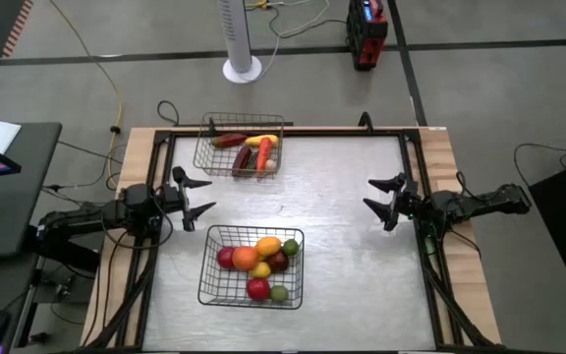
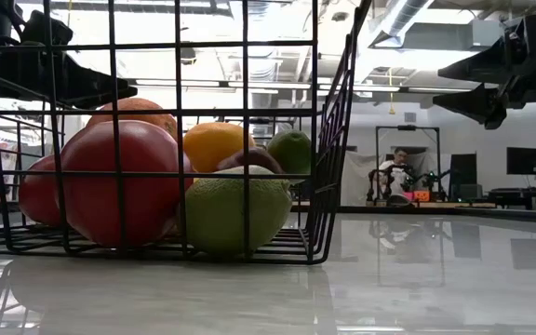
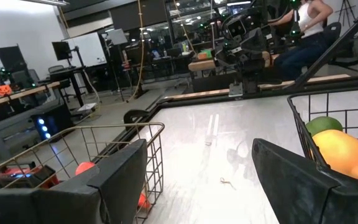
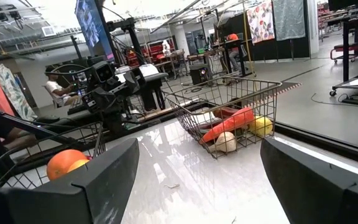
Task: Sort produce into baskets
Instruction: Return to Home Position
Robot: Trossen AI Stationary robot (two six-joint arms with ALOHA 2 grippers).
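- Here, the left gripper (image 1: 212, 194) is hovering over the tabletop (image 1: 342, 256), fingers wide, empty.
- Opposite, the right gripper (image 1: 367, 194) is hanging, fingers wide.
- The near basket (image 2: 328, 167) is partly hiding its fruit (image 2: 119, 177) behind wires.

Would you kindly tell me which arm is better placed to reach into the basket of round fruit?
Probably left: the left gripper, open, hangs nearer that basket; the right gripper waits farther off.

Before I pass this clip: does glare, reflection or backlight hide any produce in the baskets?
High view: even light, a soft sheen on the table. Low view: bright ceiling lights behind the round-fruit basket, which the tabletop mirrors. Left wrist view: one glare streak on the table. Right wrist view: bright reflection beside the long-produce basket. No produce washed out.
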